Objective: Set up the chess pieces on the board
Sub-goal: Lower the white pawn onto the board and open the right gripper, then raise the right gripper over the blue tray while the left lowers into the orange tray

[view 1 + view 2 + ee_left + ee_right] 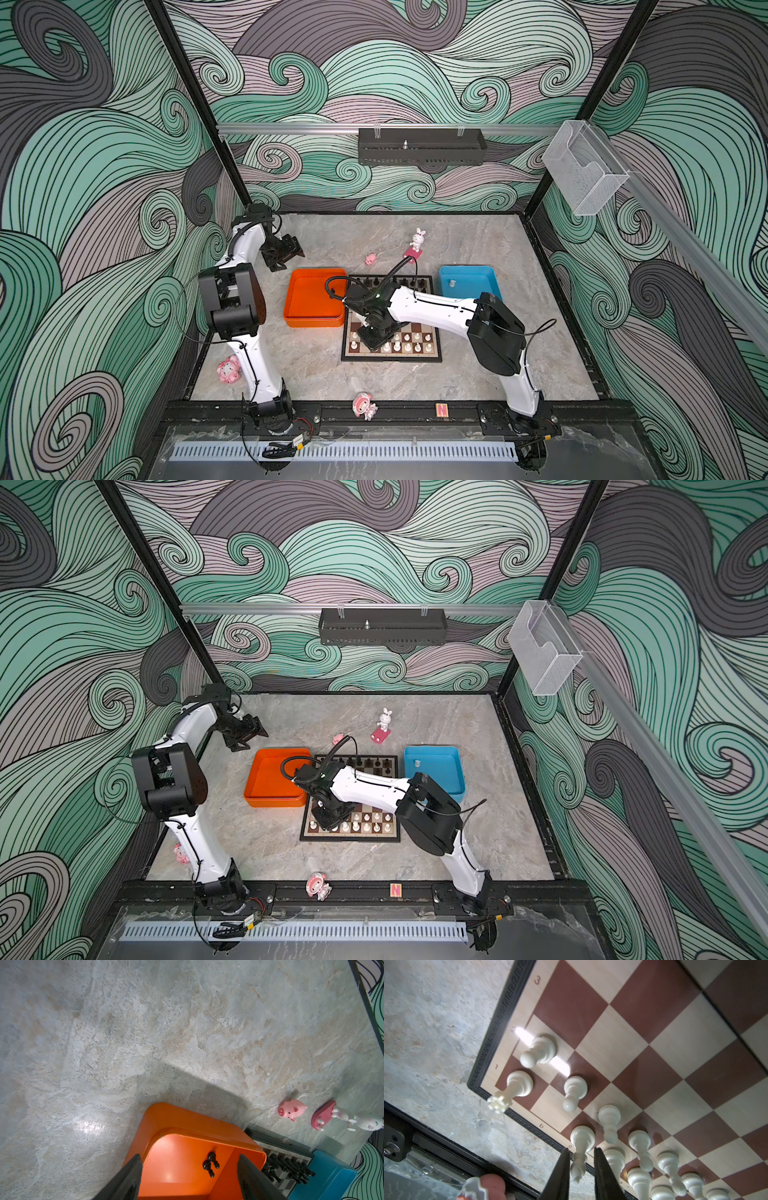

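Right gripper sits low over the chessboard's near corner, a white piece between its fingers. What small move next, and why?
Probably lift the right gripper straight up. The white plastic bishop stands upright, base flat on a dark square of the brown-and-cream chessboard, with a slim gap beside its head, so it looks released. White pawns crowd close; sideways motion could topple them.

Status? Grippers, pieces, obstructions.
Left gripper open, empty, near orange plastic tray holding two black chess pieces. Right gripper narrowly open around upright white plastic bishop on brown-and-cream chessboard's edge row. Neighbouring white pieces crowd its fingers.
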`<act>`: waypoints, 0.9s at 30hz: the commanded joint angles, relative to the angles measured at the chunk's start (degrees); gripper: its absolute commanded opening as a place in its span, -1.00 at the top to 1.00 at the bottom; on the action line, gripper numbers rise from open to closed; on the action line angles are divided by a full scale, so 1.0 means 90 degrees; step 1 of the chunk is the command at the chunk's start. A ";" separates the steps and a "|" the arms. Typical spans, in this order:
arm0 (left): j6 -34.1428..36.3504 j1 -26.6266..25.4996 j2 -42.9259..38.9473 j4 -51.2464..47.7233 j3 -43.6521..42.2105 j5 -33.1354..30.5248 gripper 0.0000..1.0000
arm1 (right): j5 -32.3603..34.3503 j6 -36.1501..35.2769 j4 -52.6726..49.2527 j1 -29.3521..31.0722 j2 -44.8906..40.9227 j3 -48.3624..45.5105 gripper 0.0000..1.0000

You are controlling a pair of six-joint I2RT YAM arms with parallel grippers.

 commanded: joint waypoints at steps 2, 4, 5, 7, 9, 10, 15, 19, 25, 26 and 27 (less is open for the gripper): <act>-0.0026 -0.0029 0.0086 0.0011 -0.0027 0.0006 -0.50 | 0.0183 0.0004 -0.0083 -0.0040 -0.0114 0.0193 0.41; -0.0023 -0.0029 0.0087 0.0008 -0.0026 0.0004 -0.49 | 0.0226 0.0035 -0.0090 -0.0055 -0.0212 0.0220 0.37; -0.0028 -0.0030 0.0074 0.0010 -0.0027 0.0001 -0.50 | 0.0231 0.0056 -0.0097 -0.0061 -0.0275 0.0248 0.33; -0.0023 -0.0029 0.0071 0.0009 -0.0035 -0.0010 -0.50 | 0.0256 0.0099 -0.0130 -0.0076 -0.0410 0.0304 0.26; -0.0029 -0.0029 0.0052 0.0011 -0.0031 -0.0025 -0.50 | 0.0372 0.0113 -0.0132 -0.0116 -0.0581 0.0357 0.17; -0.0023 -0.0029 0.0039 -0.0003 -0.0027 -0.0025 -0.50 | 0.0421 0.0114 -0.0131 -0.0147 -0.0654 0.0382 0.14; -0.0024 -0.0044 -0.0122 0.0003 -0.0054 -0.0129 -0.50 | 0.0633 0.0054 -0.0131 -0.0651 -0.1115 0.0545 -0.19; -0.0059 -0.0198 -0.0291 -0.0013 -0.0147 -0.0301 -0.51 | 0.0873 -0.0070 -0.0125 -0.1204 -0.1423 0.0615 -0.49; 0.0020 -0.0885 -0.0534 -0.0270 -0.0186 -0.0816 -0.52 | 0.1060 -0.0224 -0.0121 -0.2094 -0.1842 0.0330 -0.97; 0.0017 -0.0994 -0.0591 -0.0270 -0.0301 -0.0858 -0.52 | 0.1093 -0.0200 -0.0112 -0.2304 -0.1932 0.0210 -1.00; 0.0026 -0.1104 -0.0639 -0.0263 -0.0425 -0.0924 -0.52 | 0.1114 -0.0150 -0.0118 -0.2496 -0.2009 0.0078 -1.00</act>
